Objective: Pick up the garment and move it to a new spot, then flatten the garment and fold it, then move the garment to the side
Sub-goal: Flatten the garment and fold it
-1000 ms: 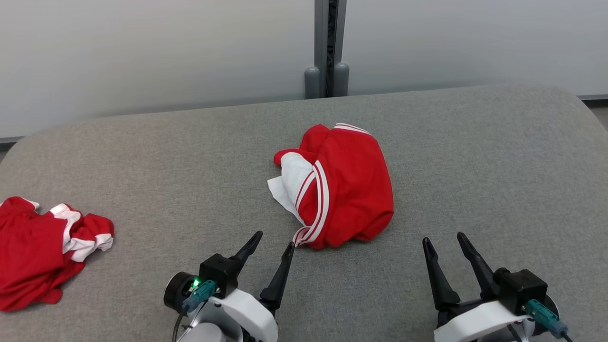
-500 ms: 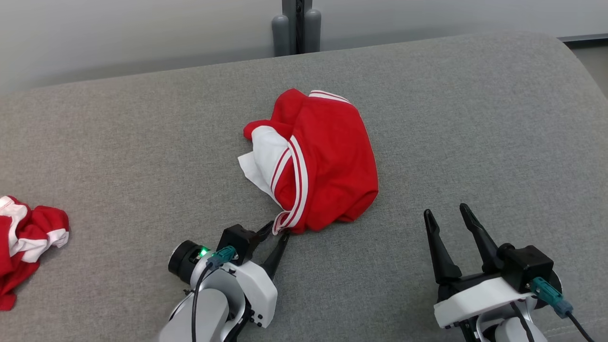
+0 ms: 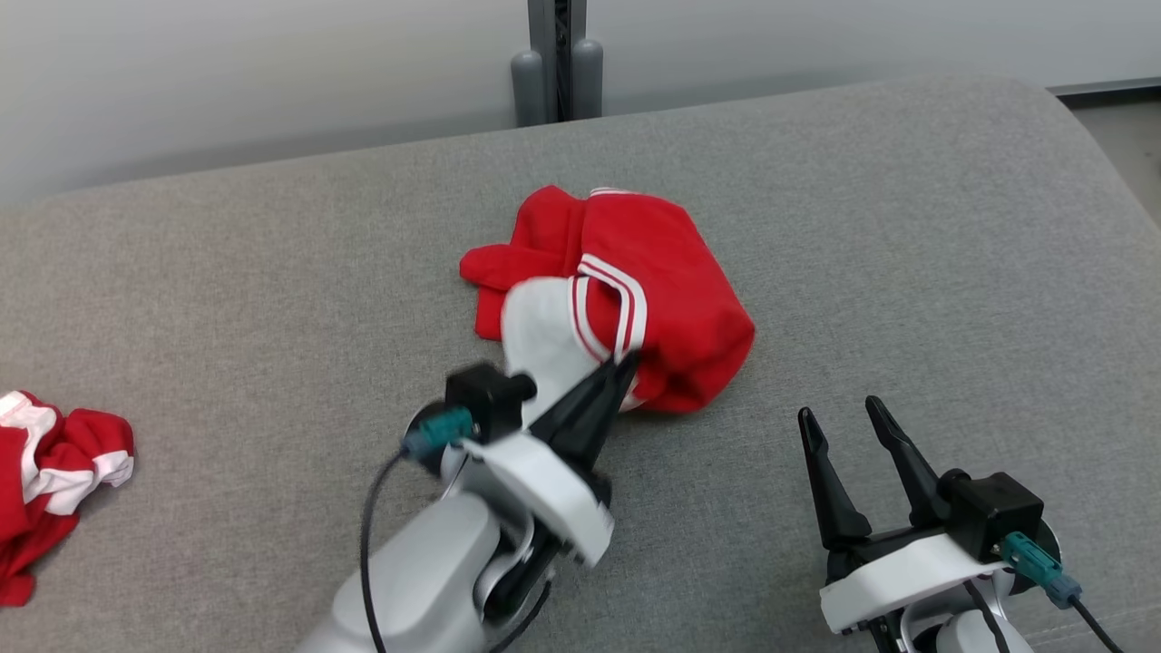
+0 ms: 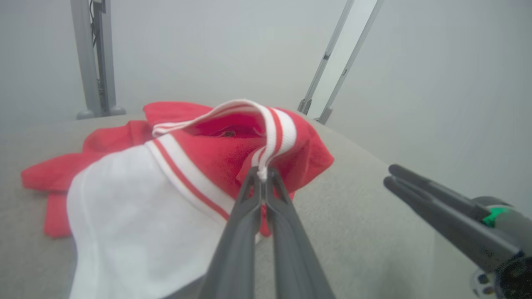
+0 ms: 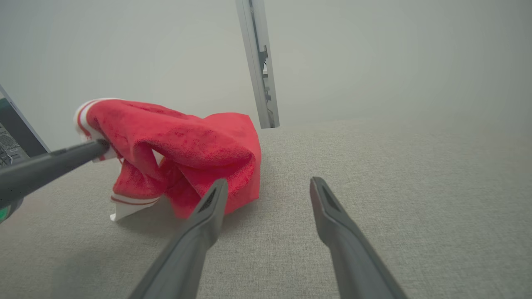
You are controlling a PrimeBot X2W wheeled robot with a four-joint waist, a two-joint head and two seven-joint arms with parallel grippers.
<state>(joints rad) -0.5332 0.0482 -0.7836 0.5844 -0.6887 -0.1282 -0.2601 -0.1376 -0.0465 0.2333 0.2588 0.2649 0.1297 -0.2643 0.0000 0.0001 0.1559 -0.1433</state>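
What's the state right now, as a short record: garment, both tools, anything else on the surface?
garment: red and white, crumpled, bulk resting mid grey surface
left tool: shut on the garment's striped trim, that edge raised
right tool: open, empty, apart from the garment, on its right
other: second garment, red and white, bunched at the surface's left edge
stage: pick-up begun; not yet flattened or folded

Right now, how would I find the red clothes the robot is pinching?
Look at the big grey padded surface. Near its middle, in front of the grey post, sits a red garment with a white panel. Unlike the other red bundle at the left edge, its striped hem is pinched in the left gripper.
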